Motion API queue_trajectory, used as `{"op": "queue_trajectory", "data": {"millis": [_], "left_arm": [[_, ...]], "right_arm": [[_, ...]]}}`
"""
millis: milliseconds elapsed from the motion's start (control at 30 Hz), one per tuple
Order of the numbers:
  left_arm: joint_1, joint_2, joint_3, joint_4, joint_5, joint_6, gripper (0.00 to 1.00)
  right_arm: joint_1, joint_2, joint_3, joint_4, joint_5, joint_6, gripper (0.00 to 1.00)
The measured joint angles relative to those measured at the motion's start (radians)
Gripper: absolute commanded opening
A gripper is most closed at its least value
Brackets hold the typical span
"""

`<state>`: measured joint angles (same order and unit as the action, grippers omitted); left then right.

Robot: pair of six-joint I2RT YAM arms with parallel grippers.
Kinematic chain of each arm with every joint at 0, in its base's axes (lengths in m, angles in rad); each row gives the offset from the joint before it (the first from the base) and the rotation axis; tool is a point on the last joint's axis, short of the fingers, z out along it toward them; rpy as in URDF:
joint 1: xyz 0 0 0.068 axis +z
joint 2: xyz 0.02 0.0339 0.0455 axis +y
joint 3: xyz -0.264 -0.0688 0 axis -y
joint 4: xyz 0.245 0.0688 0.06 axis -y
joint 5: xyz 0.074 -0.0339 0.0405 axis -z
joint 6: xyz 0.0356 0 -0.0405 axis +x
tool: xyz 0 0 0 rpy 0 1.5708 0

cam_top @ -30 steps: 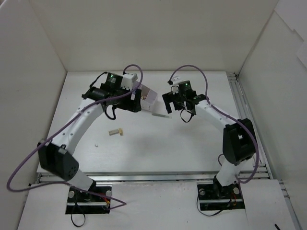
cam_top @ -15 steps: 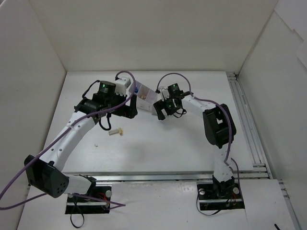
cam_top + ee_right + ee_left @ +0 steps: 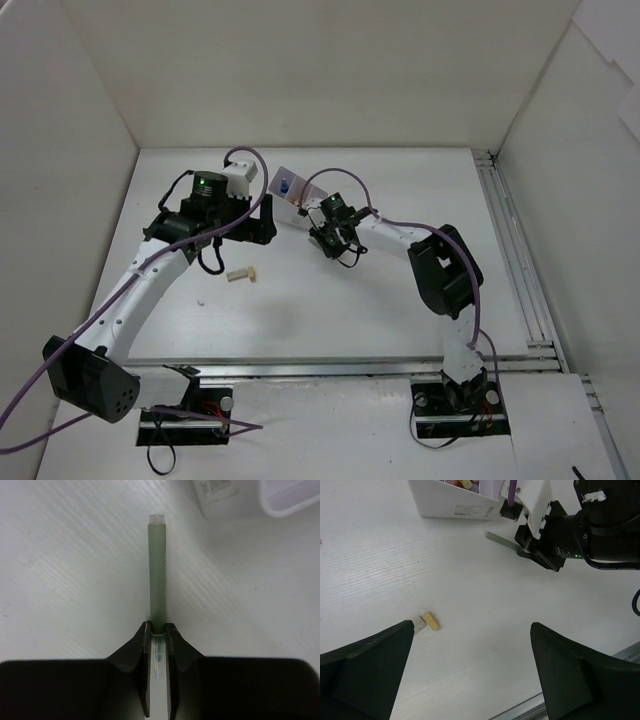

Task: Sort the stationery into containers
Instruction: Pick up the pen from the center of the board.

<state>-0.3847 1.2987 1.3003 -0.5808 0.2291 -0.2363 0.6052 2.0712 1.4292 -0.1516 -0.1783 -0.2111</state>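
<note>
A grey-green pen (image 3: 158,570) lies flat on the table, and my right gripper (image 3: 159,631) is shut on its near end. The left wrist view shows the same pen (image 3: 501,540) sticking out of the right gripper (image 3: 526,550) toward the translucent white box (image 3: 455,502). In that box (image 3: 297,204) lie a blue-labelled tube (image 3: 287,185) and pink and yellow sticks. A tan eraser (image 3: 241,274) rests on the table left of centre. My left gripper (image 3: 262,228) hovers open and empty left of the box, with the eraser (image 3: 431,621) beside its left finger (image 3: 365,670).
A longer pale block (image 3: 420,624) touches the eraser. A white speck (image 3: 201,299) lies further left. White walls enclose the table on three sides. A metal rail (image 3: 510,230) runs along the right edge and another along the front (image 3: 330,365).
My right gripper swung left to the grey pen and closed on it. My left arm drew back left from the box, and its jaws opened wider.
</note>
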Motion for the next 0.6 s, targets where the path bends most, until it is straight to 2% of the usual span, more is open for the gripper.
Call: {"op": "queue_trajectory", "data": {"millis": [33,200,367,500,600], "left_arm": [[0.005,-0.007,-0.008,0.0,0.001,-0.003,0.98],[0.017,-0.043,-0.039,0.012,0.008,-0.014,0.99],[0.026,-0.085,-0.109,0.063,0.056,-0.066,0.94],[0.027,-0.084,-0.168,0.145,0.119,-0.15,0.93],[0.027,-0.083,-0.209,0.222,0.167,-0.216,0.98]], "right_arm": [[0.014,-0.008,-0.014,0.006,0.017,0.002,0.0],[0.09,-0.087,-0.122,0.032,0.096,0.001,0.0],[0.179,-0.287,-0.343,0.095,0.103,0.009,0.0],[0.206,-0.521,-0.503,0.295,0.087,0.082,0.0],[0.226,-0.639,-0.554,0.45,0.096,0.134,0.0]]}}
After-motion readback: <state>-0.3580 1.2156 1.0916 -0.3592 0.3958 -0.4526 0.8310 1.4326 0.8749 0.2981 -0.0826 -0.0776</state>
